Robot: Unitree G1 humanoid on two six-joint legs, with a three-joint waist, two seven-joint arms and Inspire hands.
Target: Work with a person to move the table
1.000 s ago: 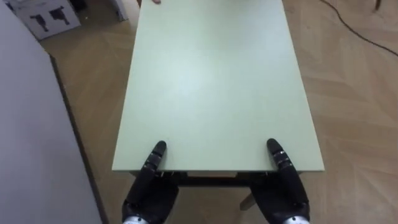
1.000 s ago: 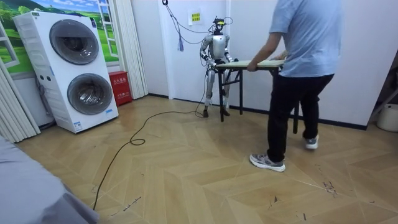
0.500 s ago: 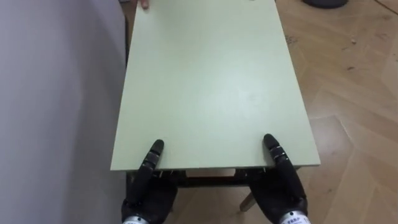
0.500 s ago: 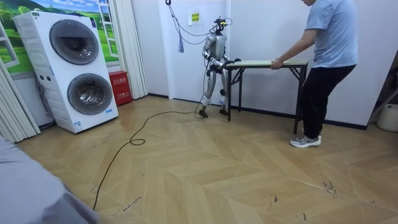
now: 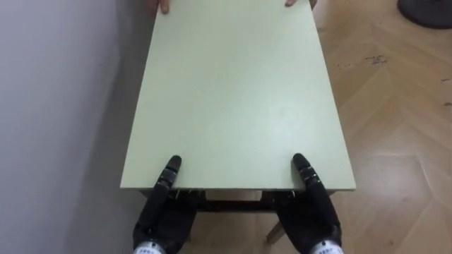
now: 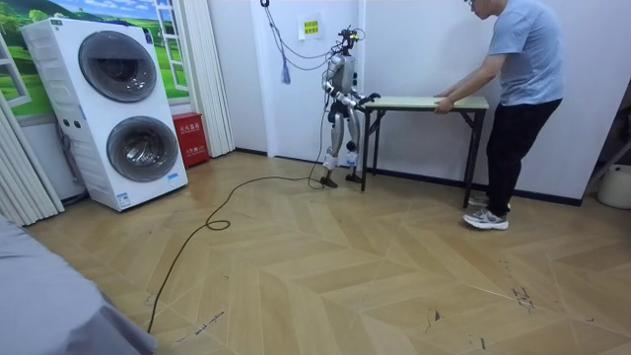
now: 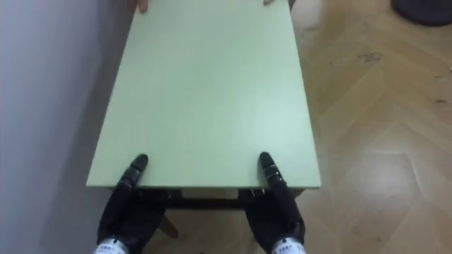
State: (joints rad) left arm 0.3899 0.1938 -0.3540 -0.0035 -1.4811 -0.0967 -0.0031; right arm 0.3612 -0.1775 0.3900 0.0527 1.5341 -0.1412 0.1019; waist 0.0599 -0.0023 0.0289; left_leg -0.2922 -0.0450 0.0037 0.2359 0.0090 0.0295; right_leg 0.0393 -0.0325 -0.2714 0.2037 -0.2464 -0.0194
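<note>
A pale green table (image 5: 236, 92) stretches away from me. My left hand (image 5: 159, 215) grips its near edge at the left, thumb lying on top and the rest beneath. At the right of that edge my right hand (image 5: 314, 212) holds it the same way. The person's fingertips (image 5: 164, 5) rest on the far edge at both corners. In the room view I stand at the left end of the table (image 6: 424, 102), close to the white wall. The person (image 6: 518, 99) leans over its right end, both hands on it.
A white wall (image 5: 56, 106) runs close along the table's left side. Wooden floor (image 5: 395, 127) lies to the right, with a dark round thing (image 5: 427, 10) at the far right. A stacked washer and dryer (image 6: 123, 108) and a red box (image 6: 192, 138) stand farther off.
The table has swung alongside the wall and shifted to the room view's right. The person has stepped round with its far end. Both my hands keep their hold.
</note>
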